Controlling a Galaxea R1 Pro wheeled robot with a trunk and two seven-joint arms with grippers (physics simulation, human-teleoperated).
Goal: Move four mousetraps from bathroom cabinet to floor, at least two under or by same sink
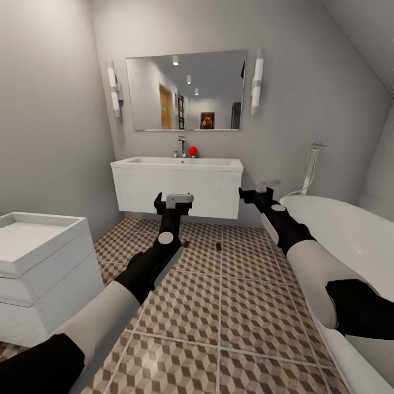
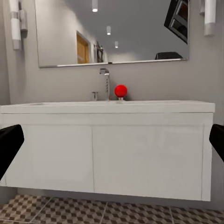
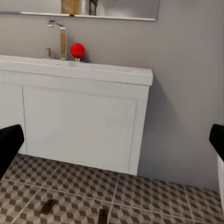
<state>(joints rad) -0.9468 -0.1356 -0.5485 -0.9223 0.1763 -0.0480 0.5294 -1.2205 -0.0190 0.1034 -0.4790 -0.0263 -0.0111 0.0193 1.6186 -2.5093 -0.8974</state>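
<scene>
**Two mousetraps on the tiles before the sink**

Two mousetraps (image 1: 186,244) (image 1: 218,247) lay on the bathroom floor (image 1: 230,306) just in front of the white sink (image 1: 178,186), apart from each other. The left gripper (image 1: 174,203) and right gripper (image 1: 257,192) hovered above the floor, jaws spread open and empty, pointing at the sink.

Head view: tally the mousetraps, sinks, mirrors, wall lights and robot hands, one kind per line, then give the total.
mousetraps: 2, on the floor tiles
sink: 1
mirror: 1
wall lights: 2
hands: 2, the left hand and the right hand
Total: 8
</scene>
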